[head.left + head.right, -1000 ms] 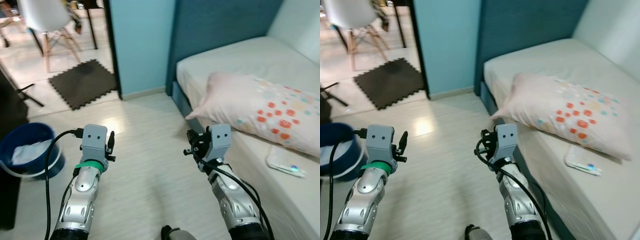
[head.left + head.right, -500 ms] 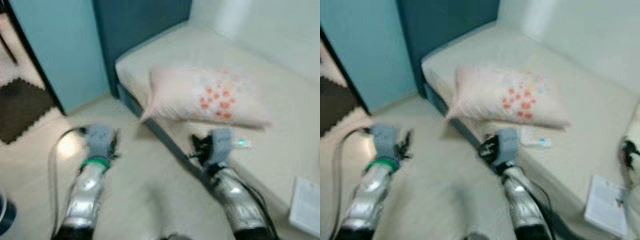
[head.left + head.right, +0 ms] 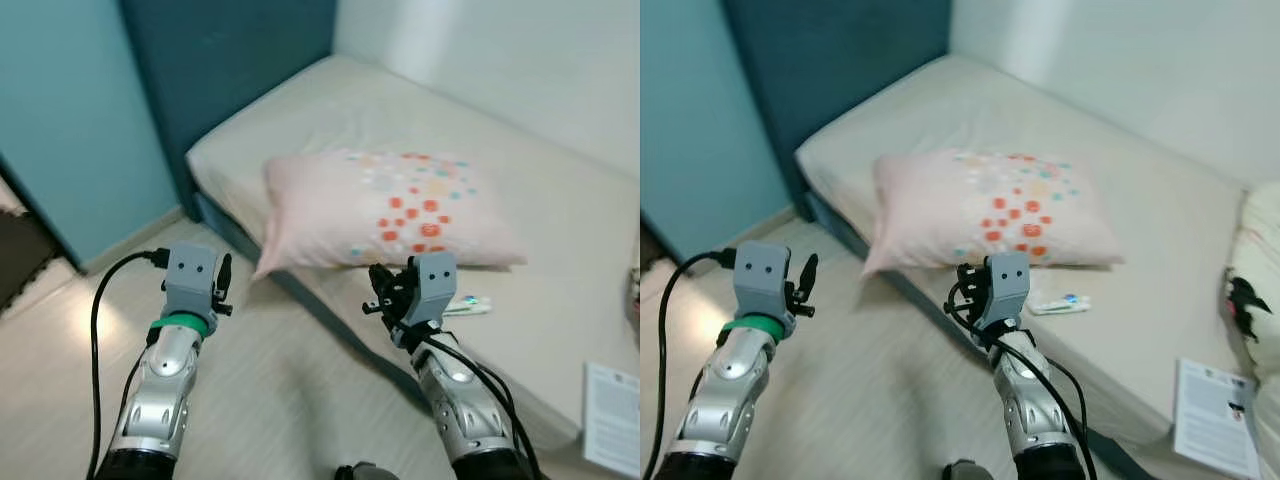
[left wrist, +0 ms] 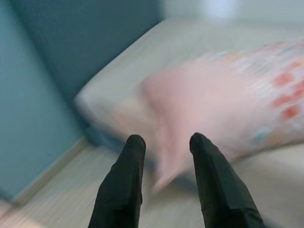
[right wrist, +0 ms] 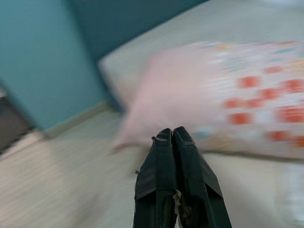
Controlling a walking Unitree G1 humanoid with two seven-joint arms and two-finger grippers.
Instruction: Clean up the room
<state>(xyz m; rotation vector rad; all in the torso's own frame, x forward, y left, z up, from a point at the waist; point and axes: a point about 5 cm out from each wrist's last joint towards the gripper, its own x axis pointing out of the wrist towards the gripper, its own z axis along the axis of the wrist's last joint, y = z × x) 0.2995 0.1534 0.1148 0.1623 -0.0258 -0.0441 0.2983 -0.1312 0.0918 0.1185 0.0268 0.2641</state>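
Both grippers are being held raised over the floor beside the bed [image 3: 560, 200]; left gripper [image 4: 164, 142] with fingers apart, right gripper [image 5: 171, 135] pressed together, empty; the pillow [image 3: 390, 210] is lying on the bed just ahead of them.

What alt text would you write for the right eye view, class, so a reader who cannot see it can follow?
A pink dotted pillow lies on a pale bed. Two silver arms reach toward it, the left tool open and the right tool shut, both empty.

pillow [image 3: 385, 212] on bed [image 3: 560, 220]; paper [image 3: 612, 418] right of it
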